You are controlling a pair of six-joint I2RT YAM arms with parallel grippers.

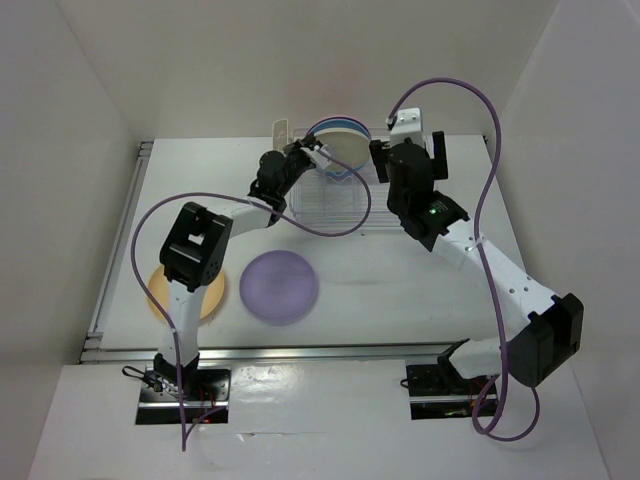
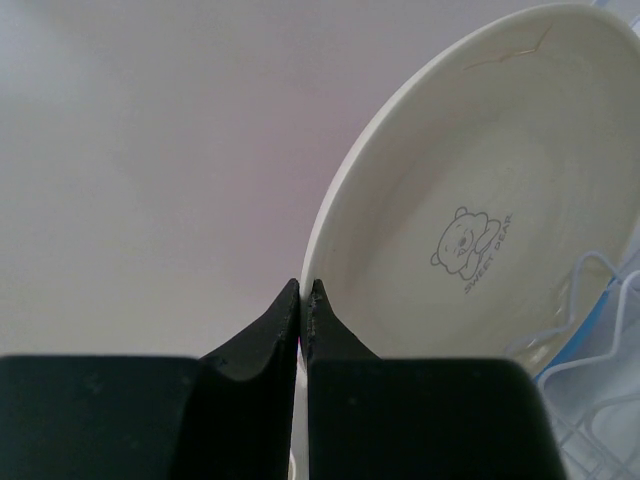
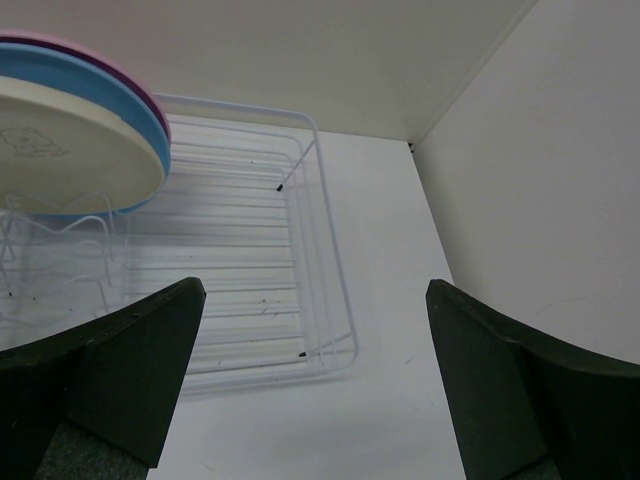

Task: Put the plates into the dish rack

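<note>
The white counter point(image 1: 400, 290) carries a silver-white wire dish rack point(image 1: 330, 200) at its far centre. Three round plastic plates stand tilted in the rack's left part: pink point(image 3: 70, 45) farthest, then blue point(image 3: 90, 72), then cream-white point(image 2: 480, 260). A purple plate point(image 1: 279, 286) and an orange-yellow plate point(image 1: 212, 298) lie flat near left. The right end effector point(image 3: 315, 290) gapes wide above the rack's right side. The left end effector point(image 2: 303, 290) is pinched closed, its tips at the cream-white plate's rim.

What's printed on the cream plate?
The cream plate bears a small grey bear outline with lettering; clearest in the left wrist view.
</note>
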